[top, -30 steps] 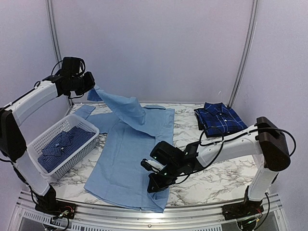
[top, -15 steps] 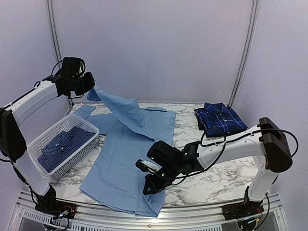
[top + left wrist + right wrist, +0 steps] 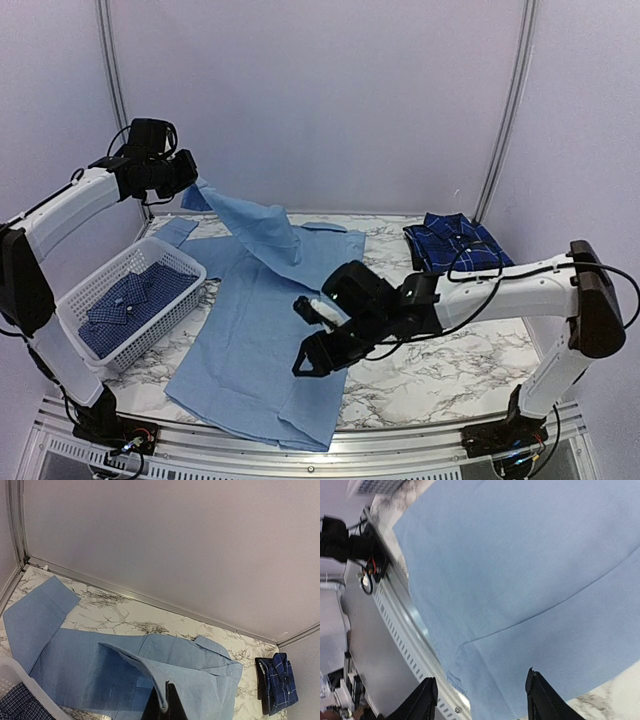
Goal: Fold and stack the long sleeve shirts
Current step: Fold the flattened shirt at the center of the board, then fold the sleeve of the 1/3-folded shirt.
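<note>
Lower centre, the right hand (image 3: pixel 308 362) hangs released, fingers apart, over the plain light blue cotton shirt (image 3: pixel 250 340) spread on the marble table (image 3: pixel 440 375). Farther off, upper left, the left hand (image 3: pixel 188 172) is clenched on a lifted fold of that shirt.

A robotics lab test cell: bare pale wall panels (image 3: pixel 320 100) in metal framing (image 3: pixel 505 120), a marble-print worktop (image 3: pixel 450 375), and a left arm (image 3: pixel 70 205) and right arm (image 3: pixel 510 290) bolted to an aluminium rail (image 3: pixel 400 440).

Plain pale lilac walls (image 3: pixel 320 100) close in the back and sides, joined by slim metal posts (image 3: pixel 508 105). The table (image 3: pixel 440 380) has a white, grey-veined marble top, edged in front by a metal rail (image 3: pixel 400 440). The light is soft and even.
</note>
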`<state>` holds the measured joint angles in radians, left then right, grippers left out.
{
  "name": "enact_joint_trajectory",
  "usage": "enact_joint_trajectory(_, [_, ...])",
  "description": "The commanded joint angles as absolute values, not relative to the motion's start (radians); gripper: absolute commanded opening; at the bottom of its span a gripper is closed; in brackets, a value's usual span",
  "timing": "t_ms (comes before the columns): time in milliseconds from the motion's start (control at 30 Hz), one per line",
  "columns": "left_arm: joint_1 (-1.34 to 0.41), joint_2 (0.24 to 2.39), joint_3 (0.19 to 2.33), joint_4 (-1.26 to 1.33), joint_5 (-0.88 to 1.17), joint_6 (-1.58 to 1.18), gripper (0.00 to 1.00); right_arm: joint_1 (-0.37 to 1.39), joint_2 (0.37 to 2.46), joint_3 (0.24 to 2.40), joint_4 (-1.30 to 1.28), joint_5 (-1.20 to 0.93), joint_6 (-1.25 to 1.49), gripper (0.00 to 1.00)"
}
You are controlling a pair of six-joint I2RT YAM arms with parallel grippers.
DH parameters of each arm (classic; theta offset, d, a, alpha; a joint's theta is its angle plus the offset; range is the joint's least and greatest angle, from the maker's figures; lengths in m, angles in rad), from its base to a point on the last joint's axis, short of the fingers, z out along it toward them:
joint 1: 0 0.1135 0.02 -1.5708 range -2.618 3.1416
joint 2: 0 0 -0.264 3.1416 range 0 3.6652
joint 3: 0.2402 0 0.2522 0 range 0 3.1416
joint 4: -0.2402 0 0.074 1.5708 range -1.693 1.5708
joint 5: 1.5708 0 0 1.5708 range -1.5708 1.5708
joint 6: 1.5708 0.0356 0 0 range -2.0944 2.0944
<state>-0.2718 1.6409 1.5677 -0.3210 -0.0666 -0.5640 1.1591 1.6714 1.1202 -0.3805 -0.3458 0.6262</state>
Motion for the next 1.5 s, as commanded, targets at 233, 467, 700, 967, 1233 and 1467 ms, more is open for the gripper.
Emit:
enact_joint_trajectory(233, [-0.266, 1.623, 1.585, -0.333, -0.024, -0.557, 0.00, 0.740, 1.557, 1.137, -0.229, -0.160, 0.591, 0.39])
enact_joint_trajectory(467, [-0.267, 1.602, 1.562, -0.330, -0.003, -0.544, 0.00, 0.543, 1.769, 1.311, -0.105, -0.193, 0.548, 0.20])
enact_joint_trajectory(700, [-0.267, 1.578, 1.541, -0.324, -0.005, -0.526, 0.00, 0.464, 2.056, 1.561, -0.086, -0.260, 0.541, 0.14])
enact_joint_trajectory(967, [-0.267, 1.483, 1.508, -0.321, -0.048, -0.499, 0.00, 0.438, 2.308, 1.801, -0.123, -0.315, 0.557, 0.14])
enact_joint_trajectory(1233, [-0.277, 1.434, 1.352, -0.231, 0.124, -0.500, 0.00, 0.410, 2.461, 1.876, -0.033, -0.405, 0.667, 0.14])
enact_joint_trajectory(1467, [-0.362, 1.479, 1.320, -0.184, 0.277, -0.437, 0.00, 0.401, 2.540, 1.882, 0.050, -0.428, 0.731, 0.13])
